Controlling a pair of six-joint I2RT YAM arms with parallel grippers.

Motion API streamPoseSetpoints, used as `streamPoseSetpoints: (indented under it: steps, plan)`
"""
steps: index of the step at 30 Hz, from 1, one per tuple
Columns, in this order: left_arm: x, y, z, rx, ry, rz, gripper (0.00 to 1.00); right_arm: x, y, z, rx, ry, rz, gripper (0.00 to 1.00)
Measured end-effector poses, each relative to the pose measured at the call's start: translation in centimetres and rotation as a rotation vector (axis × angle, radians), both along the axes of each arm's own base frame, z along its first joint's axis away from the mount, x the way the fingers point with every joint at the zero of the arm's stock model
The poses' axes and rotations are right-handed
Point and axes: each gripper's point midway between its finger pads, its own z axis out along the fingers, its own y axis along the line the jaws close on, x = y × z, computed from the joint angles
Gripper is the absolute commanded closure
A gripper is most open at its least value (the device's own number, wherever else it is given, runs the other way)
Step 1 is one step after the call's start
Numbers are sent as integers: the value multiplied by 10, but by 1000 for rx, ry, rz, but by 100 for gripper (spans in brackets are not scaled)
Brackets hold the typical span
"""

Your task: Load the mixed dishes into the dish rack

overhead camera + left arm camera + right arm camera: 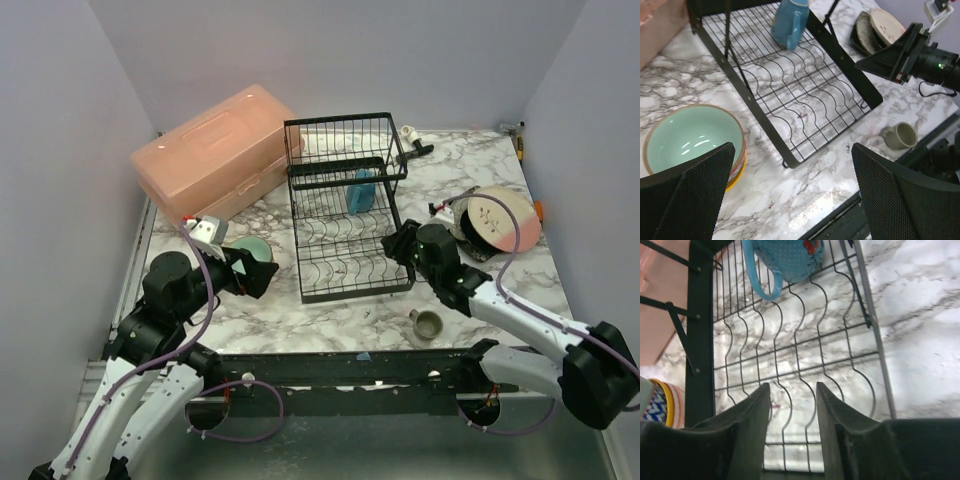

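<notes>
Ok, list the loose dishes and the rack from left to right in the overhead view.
From the left: mint green ceramic bowl → black wire dish rack → small olive mug → large pink-cream plate. The blue mug standing inside the rack is left out.

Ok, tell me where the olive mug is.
In the top view the olive mug stands upright on the marble table, right of centre, just off the near right corner of the dish rack.

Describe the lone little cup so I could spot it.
Find the black wire dish rack mid-table. Off its near right corner stands a small olive mug, upright on bare marble. The blue mug sits inside the rack instead.
</notes>
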Motion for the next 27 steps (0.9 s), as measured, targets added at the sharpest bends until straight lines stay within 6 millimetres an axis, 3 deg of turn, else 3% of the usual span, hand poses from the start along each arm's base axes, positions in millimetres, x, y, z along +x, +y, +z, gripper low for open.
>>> streamPoseSetpoints:
  steps: [8,15,21,27]
  plan:
    - [-11,-31,-8,-37,45,-187,1,-36,-40,12,-96,48,-49,32]
    - [-26,-56,-10,-90,79,-315,1,-54,-67,29,-116,25,-107,23]
    - [-58,-102,-24,-88,145,-482,1,-61,-88,49,-117,-17,-184,17]
    - [-92,-165,-48,38,204,-624,1,-71,-125,59,-94,-50,-369,11]
